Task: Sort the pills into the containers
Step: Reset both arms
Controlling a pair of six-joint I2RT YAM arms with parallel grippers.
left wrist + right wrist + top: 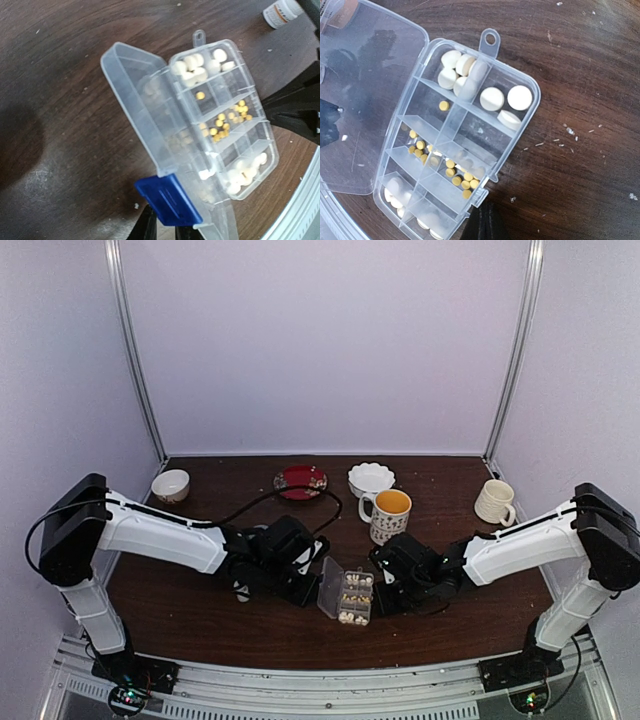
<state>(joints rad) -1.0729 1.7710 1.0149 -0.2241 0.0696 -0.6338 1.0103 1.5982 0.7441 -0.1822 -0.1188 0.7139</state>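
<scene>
The clear pill box (356, 600) lies open at the table's near middle, its lid (329, 586) swung out to the left. In the left wrist view the box (260, 150) holds white pills (192, 67) in the end cells and small yellow ones (222, 122) in the middle cells. My left gripper (167, 225) has its dark fingers close together on a blue tab (167, 200) at the lid's (135, 95) near end. In the right wrist view the cells (470, 127) show white pills (505, 97) and yellow pills (462, 177). My right gripper (482, 217) is shut and empty at the box's right edge.
A patterned mug (390, 512), a cream mug (495, 502), a white scalloped bowl (371, 478), a red plate (300, 481) and a small bowl (170, 485) stand behind. A white pill bottle (282, 11) lies beyond the box. Both arms crowd the box.
</scene>
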